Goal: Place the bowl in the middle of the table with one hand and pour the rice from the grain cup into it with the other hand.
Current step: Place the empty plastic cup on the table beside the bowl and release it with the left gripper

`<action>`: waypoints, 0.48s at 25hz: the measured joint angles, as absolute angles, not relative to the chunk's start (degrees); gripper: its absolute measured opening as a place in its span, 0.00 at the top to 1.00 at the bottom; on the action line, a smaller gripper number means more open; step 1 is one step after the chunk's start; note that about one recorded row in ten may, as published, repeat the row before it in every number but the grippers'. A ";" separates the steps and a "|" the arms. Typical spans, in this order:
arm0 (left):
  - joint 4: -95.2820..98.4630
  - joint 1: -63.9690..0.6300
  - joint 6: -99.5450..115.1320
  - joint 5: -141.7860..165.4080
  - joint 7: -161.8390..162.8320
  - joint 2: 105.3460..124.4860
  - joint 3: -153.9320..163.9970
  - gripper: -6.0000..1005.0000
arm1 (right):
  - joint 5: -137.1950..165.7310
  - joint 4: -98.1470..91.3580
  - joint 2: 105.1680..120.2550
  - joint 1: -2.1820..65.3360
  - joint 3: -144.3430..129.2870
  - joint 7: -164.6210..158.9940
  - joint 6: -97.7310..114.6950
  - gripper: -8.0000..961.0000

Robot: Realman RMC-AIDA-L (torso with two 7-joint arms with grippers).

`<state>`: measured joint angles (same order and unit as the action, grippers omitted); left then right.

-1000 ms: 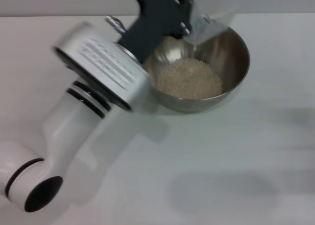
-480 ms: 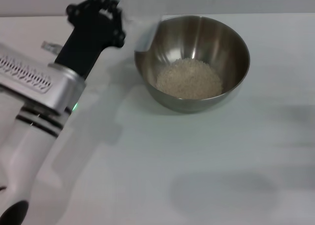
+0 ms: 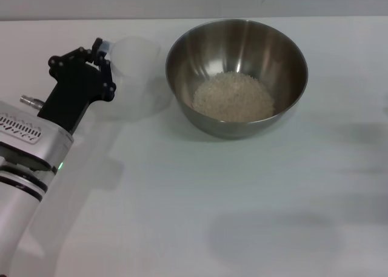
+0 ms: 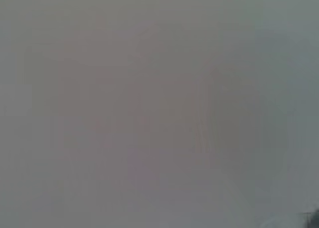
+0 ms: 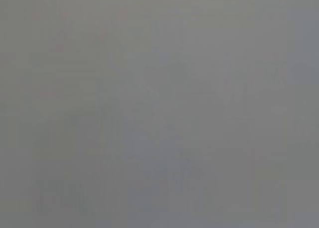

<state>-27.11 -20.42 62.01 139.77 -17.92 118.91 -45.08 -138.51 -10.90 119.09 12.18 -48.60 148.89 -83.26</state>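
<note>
The steel bowl (image 3: 290, 59) stands on the white table (image 3: 242, 198), right of centre toward the back. A heap of pale rice (image 3: 233, 96) lies in its bottom. My left gripper (image 3: 108, 68) is left of the bowl, shut on the side of the translucent grain cup (image 3: 139, 74). The cup is upright, looks empty, and is held above the table, just clear of the bowl's left rim. My right gripper is out of view. Both wrist views show only plain grey.
My left arm's white and silver forearm (image 3: 27, 150) crosses the table's front left corner. The table's back edge (image 3: 194, 17) runs just behind the bowl and cup.
My left arm has swung left, away from over the bowl, and brought the cup down upright beside the bowl's left side. The bowl and rice have not moved.
</note>
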 joint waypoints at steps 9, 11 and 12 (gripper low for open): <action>-23.46 -21.12 57.54 139.72 -10.72 119.16 -44.39 0.94 | -138.55 -11.01 119.09 12.81 -48.60 148.89 -82.63 0.18; -22.90 -21.11 56.98 139.79 -10.57 119.16 -44.31 0.94 | -138.56 -11.01 119.09 12.91 -48.60 148.91 -82.58 0.18; -22.66 -21.08 56.78 139.83 -10.56 119.15 -44.22 0.94 | -138.56 -11.01 119.09 13.00 -48.60 148.92 -82.54 0.18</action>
